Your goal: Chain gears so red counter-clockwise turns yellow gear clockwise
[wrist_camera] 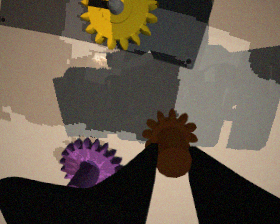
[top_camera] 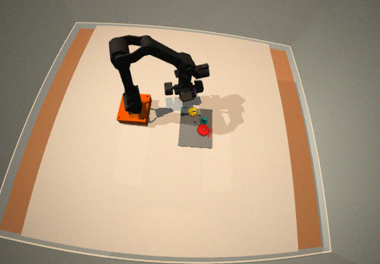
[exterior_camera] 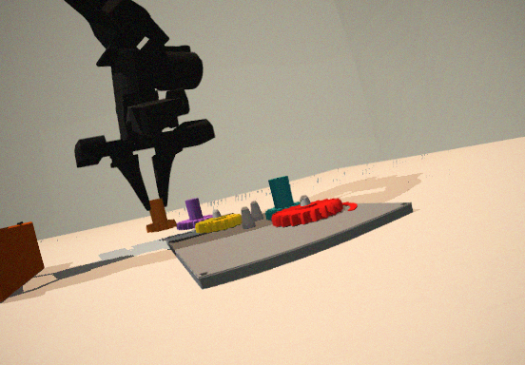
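Note:
The grey board (top_camera: pixel 189 137) (exterior_camera: pixel 304 240) carries the red gear (top_camera: pixel 203 131) (exterior_camera: pixel 306 214) and the yellow gear (top_camera: pixel 191 111) (exterior_camera: pixel 219 224) (wrist_camera: pixel 122 22) with its black stripe. A teal gear (top_camera: pixel 204 120) (exterior_camera: pixel 280 192) with a tall handle is on the board beside the red gear. Two bare pegs (exterior_camera: pixel 247 218) (exterior_camera: pixel 256 210) stand between the yellow and teal gears. My gripper (exterior_camera: pixel 157 205) (wrist_camera: pixel 171 151) is shut on the handle of the orange-brown gear (exterior_camera: pixel 158 217) (wrist_camera: pixel 173 161), beside the board's yellow-gear end. The purple gear (exterior_camera: pixel 193 215) (wrist_camera: pixel 87 162) stands on the table near it.
The orange robot base (top_camera: pixel 134 111) (exterior_camera: pixel 19 256) is left of the board. The red arrow (top_camera: pixel 210 133) (exterior_camera: pixel 350 204) lies beside the red gear. The arm's shadow falls across the table and the near part of the board.

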`<state>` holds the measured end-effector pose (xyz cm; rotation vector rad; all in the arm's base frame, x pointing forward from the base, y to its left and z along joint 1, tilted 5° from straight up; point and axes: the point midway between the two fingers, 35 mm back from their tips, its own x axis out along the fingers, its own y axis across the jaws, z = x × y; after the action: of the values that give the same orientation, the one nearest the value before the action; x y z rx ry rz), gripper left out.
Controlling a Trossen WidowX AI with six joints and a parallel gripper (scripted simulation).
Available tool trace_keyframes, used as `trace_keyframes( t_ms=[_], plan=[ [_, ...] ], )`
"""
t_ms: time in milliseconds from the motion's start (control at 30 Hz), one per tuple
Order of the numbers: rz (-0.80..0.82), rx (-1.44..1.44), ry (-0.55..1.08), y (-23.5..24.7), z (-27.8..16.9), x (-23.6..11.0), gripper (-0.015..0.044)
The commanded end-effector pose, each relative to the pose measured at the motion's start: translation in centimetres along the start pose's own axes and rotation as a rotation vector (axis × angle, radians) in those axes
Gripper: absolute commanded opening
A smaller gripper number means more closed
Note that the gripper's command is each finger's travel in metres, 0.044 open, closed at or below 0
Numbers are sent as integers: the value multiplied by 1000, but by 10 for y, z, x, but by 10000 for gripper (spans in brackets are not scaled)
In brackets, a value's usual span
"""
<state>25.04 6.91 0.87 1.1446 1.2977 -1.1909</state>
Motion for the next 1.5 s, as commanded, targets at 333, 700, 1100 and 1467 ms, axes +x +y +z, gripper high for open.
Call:
trace_keyframes(
  t_ms=[333,700,1100,1467],
  plan=[
    [7,-1,4,6,0,-34,0],
    [7,-1,4,6,0,-62,0],
    [10,-6,2,3,2,-94,0],
    [7,-2,3,-4,4,-122,0]
  ],
)
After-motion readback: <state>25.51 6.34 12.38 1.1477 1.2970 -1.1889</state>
